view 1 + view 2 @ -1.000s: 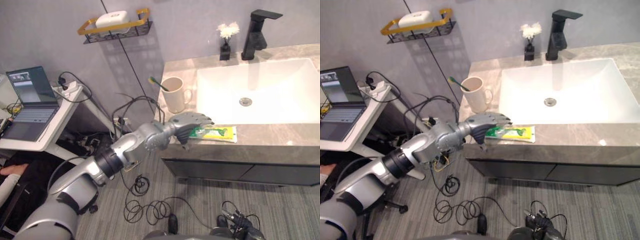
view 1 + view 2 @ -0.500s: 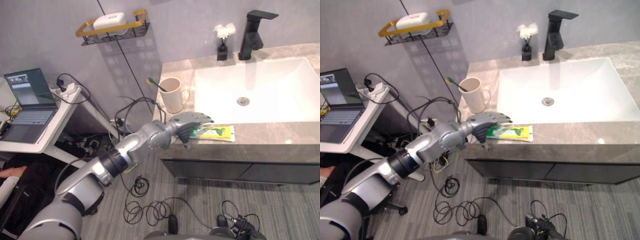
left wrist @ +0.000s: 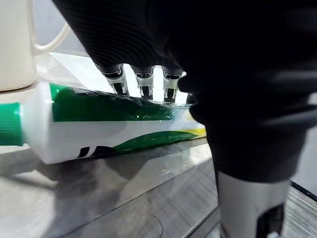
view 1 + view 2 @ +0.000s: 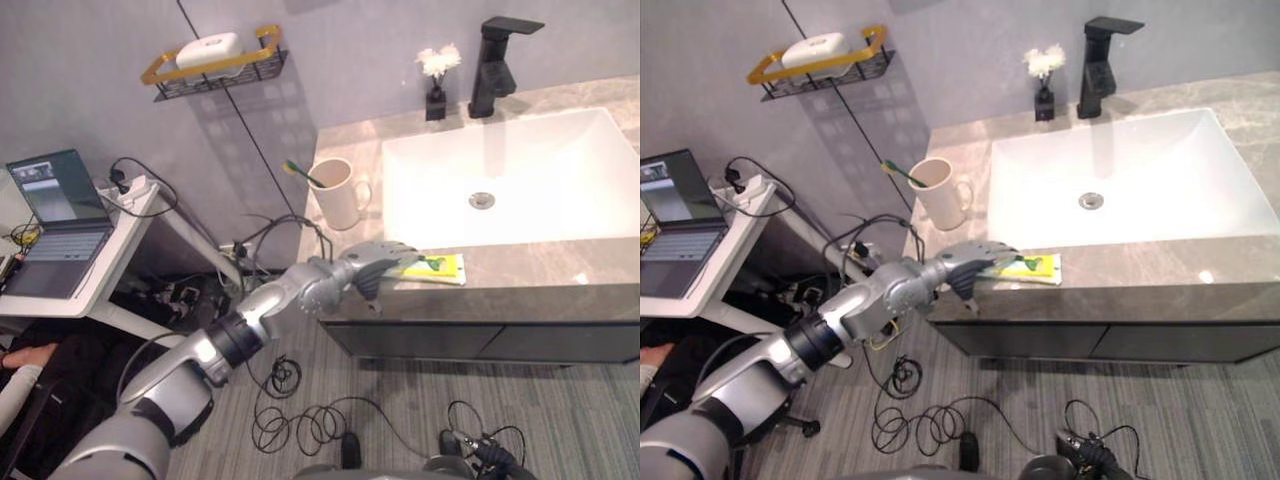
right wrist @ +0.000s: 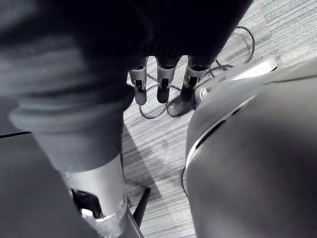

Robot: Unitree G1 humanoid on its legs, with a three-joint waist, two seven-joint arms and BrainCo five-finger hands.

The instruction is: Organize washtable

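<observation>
- Lengthwise along the washtable's (image 4: pixel 540 265) front edge, near its left corner, the toothpaste tube (image 4: pixel 437 267) is laid.
- It is overlaid by the left hand's (image 4: pixel 375 262) nearly straight fingers (image 3: pixel 145 84); no clamping, seemingly.
- The right hand (image 5: pixel 162 89) is held relaxed, fingers apart.

Silver-grey left arm (image 4: pixel 250 325) stretched forward from the lower left, left hand (image 4: pixel 372 266) palm down, fingers (image 3: pixel 143 82) side by side and gently bent, thumb (image 4: pixel 371 292) apart and pointing down, right hand (image 5: pixel 162 84) hanging low, its fingers relaxed, holding nothing
</observation>
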